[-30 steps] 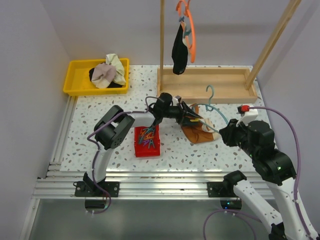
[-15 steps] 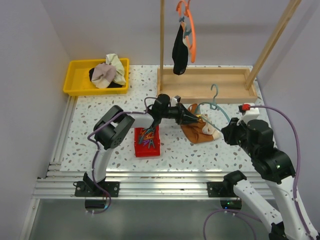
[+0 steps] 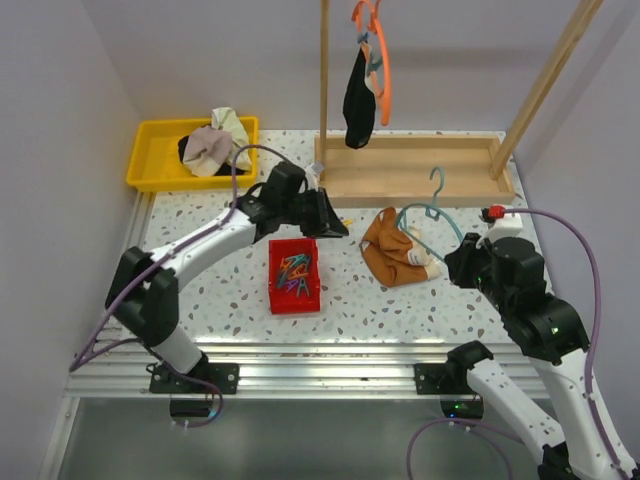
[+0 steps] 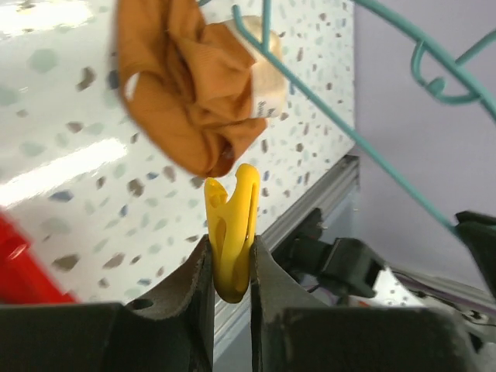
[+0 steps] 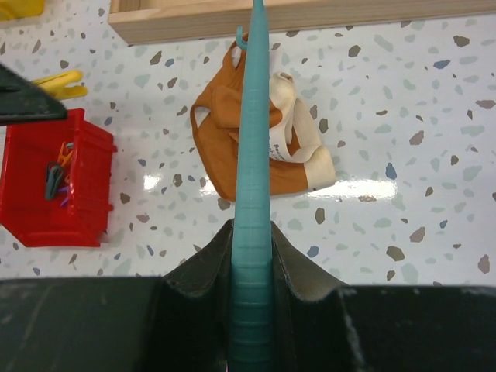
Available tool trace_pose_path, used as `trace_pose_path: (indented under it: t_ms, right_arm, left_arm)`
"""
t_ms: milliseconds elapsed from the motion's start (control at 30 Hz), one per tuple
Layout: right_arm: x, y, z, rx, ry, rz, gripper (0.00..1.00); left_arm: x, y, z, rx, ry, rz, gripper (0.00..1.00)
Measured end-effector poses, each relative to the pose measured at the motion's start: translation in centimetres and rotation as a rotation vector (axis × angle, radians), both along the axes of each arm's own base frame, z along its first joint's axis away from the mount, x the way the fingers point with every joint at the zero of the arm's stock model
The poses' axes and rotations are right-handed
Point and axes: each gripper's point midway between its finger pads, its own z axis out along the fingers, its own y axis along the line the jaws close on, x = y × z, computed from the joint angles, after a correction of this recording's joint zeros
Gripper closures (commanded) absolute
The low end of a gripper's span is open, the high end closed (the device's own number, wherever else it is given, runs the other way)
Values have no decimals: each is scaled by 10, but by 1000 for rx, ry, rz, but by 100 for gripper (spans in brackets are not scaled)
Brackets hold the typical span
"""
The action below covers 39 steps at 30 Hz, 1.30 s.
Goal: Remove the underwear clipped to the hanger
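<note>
Just swung the left gripper [image 4: 230, 260] off the rust-brown underwear [image 3: 392, 252] and back toward the red bin [image 3: 295, 282], yellow clip [image 4: 231, 225] squeezed tight in its grip. Leaves that pair slumped on the table [image 3: 380, 312] right by the teal hanger [image 3: 432, 210], itself clamped in the right gripper [image 5: 253, 232], so probably freed now. Still got the black underwear [image 3: 358, 100] hanging off the orange hanger [image 3: 384, 75] up top, though.

Yellow tray [image 3: 145, 160] sits at the far left corner of the speckled table [image 3: 380, 310], with a pale cream-pink cloth bundle [image 3: 215, 145] piled in it. Red bin [image 3: 295, 303] near the middle holds colored clips [image 3: 293, 272]. Wooden rack base [image 3: 420, 185] at the back, 1 upright post [image 3: 324, 70] at its left end.
</note>
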Motion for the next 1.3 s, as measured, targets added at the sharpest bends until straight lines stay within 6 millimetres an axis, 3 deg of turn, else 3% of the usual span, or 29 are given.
trace_pose_path:
  t_ms: [100, 233, 433, 600, 667, 700, 767, 800, 833, 1133, 1300]
  right_arm:
    - [0, 2, 3, 19, -2, -1, 100]
    - [1, 5, 15, 57, -34, 0, 100]
    - [5, 10, 53, 119, -121, 2, 100]
    - [16, 4, 112, 136, -228, -45, 100]
    - [23, 1, 141, 133, -282, -64, 100]
    - [27, 1, 154, 131, -308, -69, 100]
    - [36, 0, 176, 117, -355, -78, 100]
    - [41, 0, 184, 110, -375, -81, 100]
    - [47, 0, 191, 98, -389, -86, 100]
    - [115, 15, 241, 21, -493, -95, 100]
    - [156, 29, 249, -13, -512, -88, 100]
  left_arm:
    - [-22, 40, 4, 100, -86, 11, 100]
    - [-52, 77, -17, 219, -108, -2, 100]
    - [-68, 105, -66, 391, -64, -37, 100]
    - [-64, 119, -87, 495, -61, -41, 96]
    - [-64, 124, -94, 531, -58, -45, 78]
    - [-64, 126, -97, 546, -56, -44, 61]
    - [-63, 130, -101, 575, -59, -49, 36]
    - [-63, 132, -103, 587, -59, -52, 11]
    - [-63, 134, -103, 595, -61, -52, 2]
    - [-54, 135, -81, 608, -98, -19, 0]
    - [-45, 128, -54, 563, -156, 2, 0]
